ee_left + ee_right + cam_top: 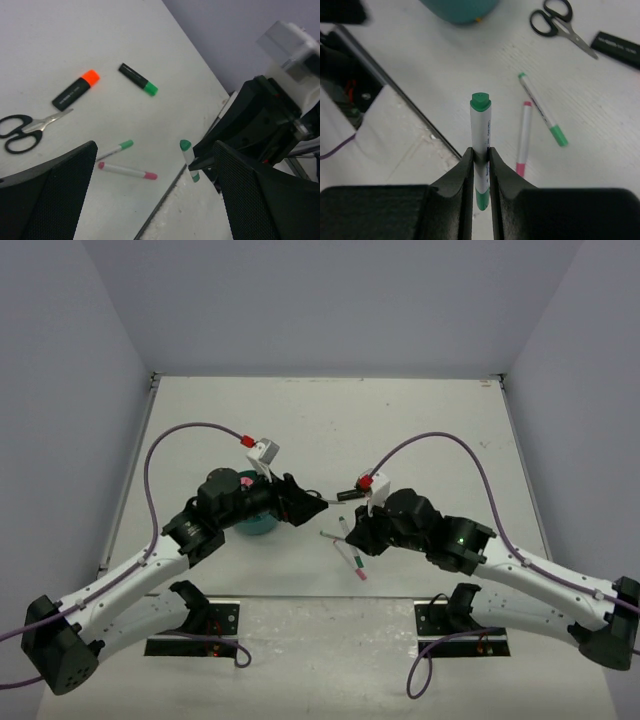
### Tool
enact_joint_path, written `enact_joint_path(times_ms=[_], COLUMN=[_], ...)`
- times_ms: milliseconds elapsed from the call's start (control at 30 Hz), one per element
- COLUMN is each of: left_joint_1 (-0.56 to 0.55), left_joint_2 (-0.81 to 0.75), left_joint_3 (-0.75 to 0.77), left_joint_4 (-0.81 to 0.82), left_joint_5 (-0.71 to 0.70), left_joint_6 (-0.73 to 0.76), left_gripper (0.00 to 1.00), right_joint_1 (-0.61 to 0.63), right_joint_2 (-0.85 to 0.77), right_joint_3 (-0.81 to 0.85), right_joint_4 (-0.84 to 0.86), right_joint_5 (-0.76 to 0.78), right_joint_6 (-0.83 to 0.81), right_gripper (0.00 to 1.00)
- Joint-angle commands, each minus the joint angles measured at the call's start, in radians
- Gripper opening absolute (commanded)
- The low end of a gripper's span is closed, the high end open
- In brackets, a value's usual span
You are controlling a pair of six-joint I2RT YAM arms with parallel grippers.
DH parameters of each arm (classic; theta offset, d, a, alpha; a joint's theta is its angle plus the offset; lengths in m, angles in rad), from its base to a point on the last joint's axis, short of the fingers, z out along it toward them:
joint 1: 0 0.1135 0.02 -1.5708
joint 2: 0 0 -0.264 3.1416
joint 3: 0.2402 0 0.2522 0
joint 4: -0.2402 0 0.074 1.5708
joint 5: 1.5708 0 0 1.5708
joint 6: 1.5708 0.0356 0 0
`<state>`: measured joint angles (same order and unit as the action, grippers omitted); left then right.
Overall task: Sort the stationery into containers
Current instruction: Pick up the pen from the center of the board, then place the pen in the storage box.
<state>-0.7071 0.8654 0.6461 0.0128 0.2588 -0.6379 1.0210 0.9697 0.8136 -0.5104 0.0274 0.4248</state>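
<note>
Right wrist view shows the right gripper (481, 152) clamped on a green-capped white pen (480, 125), whose long axis crosses the fingers, roughly upright. The teal organizer (460, 12) lies ahead at the top edge, well apart from the pen. The left gripper (155, 150), nearer the organizer, hangs with jaws wide apart, holding nothing.

The white table (75, 40) is occupied by scissors (22, 131), an orange-capped highlighter (76, 90), a green-capped highlighter (138, 79), a green-tipped pen (115, 149) beside a pink-tipped pen (127, 171), and a teal organizer (460, 10).
</note>
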Motion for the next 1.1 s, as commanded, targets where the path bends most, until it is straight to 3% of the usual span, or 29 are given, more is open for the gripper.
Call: enact_joint_path(times_ms=[0, 100, 300, 667, 733, 767, 800, 833, 867, 900, 967, 1067], left_joint_1=[-0.001, -0.015, -0.042, -0.076, -0.075, -0.076, -0.076, -0.075, -0.075, -0.076, -0.075, -0.075], left_joint_2=[0.068, 0.096, 0.133, 0.170, 0.169, 0.164, 0.154, 0.147, 0.140, 0.133, 0.130, 0.143], left_joint_3=[-0.020, -0.037, -0.057, -0.017, -0.001, 0.010, 0.031, 0.067, 0.094, 0.148, 0.252, 0.313], left_joint_4=[0.320, 0.396, 0.545, 0.502, 0.452, 0.418, 0.353, 0.253, 0.187, 0.113, -0.101, -0.246], left_joint_5=[0.289, 0.335, 0.399, 0.395, 0.373, 0.357, 0.305, 0.243, 0.142, 0.036, -0.245, -0.655], left_joint_6=[-0.119, -0.158, -0.223, -0.203, -0.183, -0.171, -0.135, -0.101, -0.050, -0.007, 0.058, 0.123], left_gripper=[1.00, 1.00, 0.81, 0.04, 0.00, 0.00, 0.00, 0.00, 0.00, 0.00, 0.00, 0.00], right_joint_1=[0.008, 0.008, 0.008, 0.007, 0.008, 0.008, 0.008, 0.007, 0.008, 0.007, 0.008, 0.007], right_joint_2=[-0.132, -0.186, -0.176, -0.186, -0.190, -0.194, -0.199, -0.205, -0.213, -0.225, -0.247, -0.309], right_joint_3=[-0.059, -0.074, -0.061, -0.046, -0.051, -0.056, -0.066, -0.075, -0.087, -0.100, -0.125, -0.162], right_joint_4=[0.274, 0.313, 0.345, 0.358, 0.362, 0.362, 0.362, 0.361, 0.354, 0.343, 0.290, 0.195], right_joint_5=[-0.172, -0.170, -0.175, -0.169, -0.165, -0.164, -0.152, -0.124, -0.096, -0.064, 0.057, 0.286], right_joint_6=[-0.072, -0.070, -0.059, -0.061, -0.060, -0.059, -0.053, -0.040, -0.031, -0.022, 0.013, 0.105], right_gripper=[0.00, 0.00, 0.00, 0.00, 0.02, 0.10, 0.26, 0.50, 0.83, 0.99, 0.99, 0.99])
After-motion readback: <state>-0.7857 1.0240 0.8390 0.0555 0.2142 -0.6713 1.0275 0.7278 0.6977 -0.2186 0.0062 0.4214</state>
